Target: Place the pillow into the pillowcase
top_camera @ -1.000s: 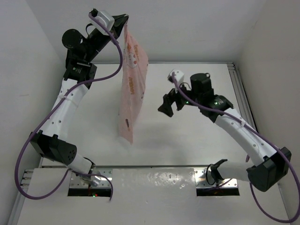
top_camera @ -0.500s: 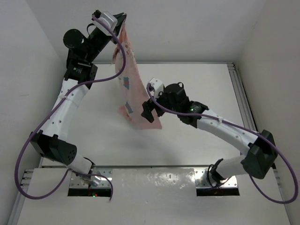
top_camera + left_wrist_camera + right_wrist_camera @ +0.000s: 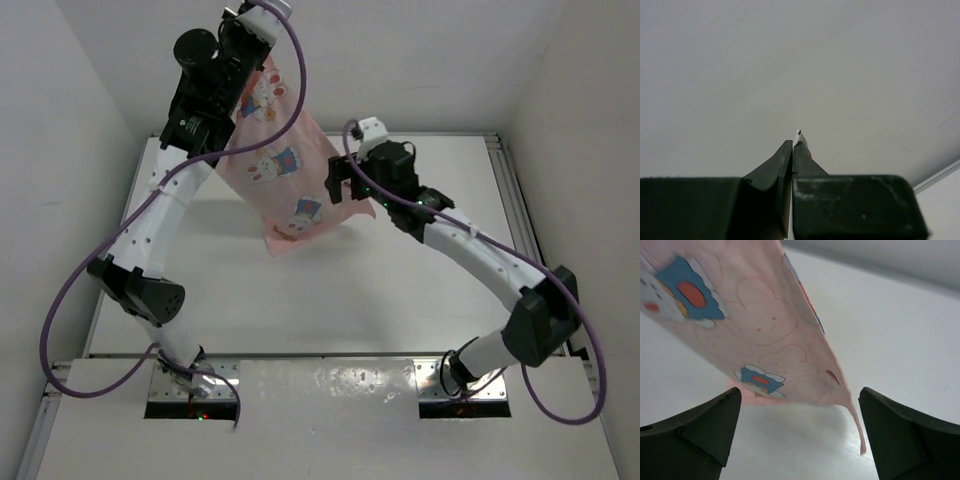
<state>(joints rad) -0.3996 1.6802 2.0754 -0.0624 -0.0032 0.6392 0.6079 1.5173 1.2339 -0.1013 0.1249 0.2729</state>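
Note:
The pink bunny-print pillowcase (image 3: 280, 170) hangs in the air above the table, held by its top corner in my left gripper (image 3: 262, 48), which is raised high at the back. In the left wrist view the jaws are pressed together on a sliver of fabric (image 3: 801, 139). My right gripper (image 3: 342, 183) is open beside the pillowcase's right edge. In the right wrist view the pillowcase (image 3: 755, 325) hangs just beyond the open fingers, with a thin pink strip (image 3: 858, 427) dangling from its corner. The olive-brown dotted pillow is out of view.
The white table (image 3: 420, 280) spreads below the hanging fabric, bounded by white walls at the back and sides. A metal rail (image 3: 510, 190) runs along the table's right edge. The arm bases stand at the near edge.
My left gripper has rotated, turning the pillowcase so its printed face shows. My right gripper has moved toward the back of the table, to the pillowcase's right edge.

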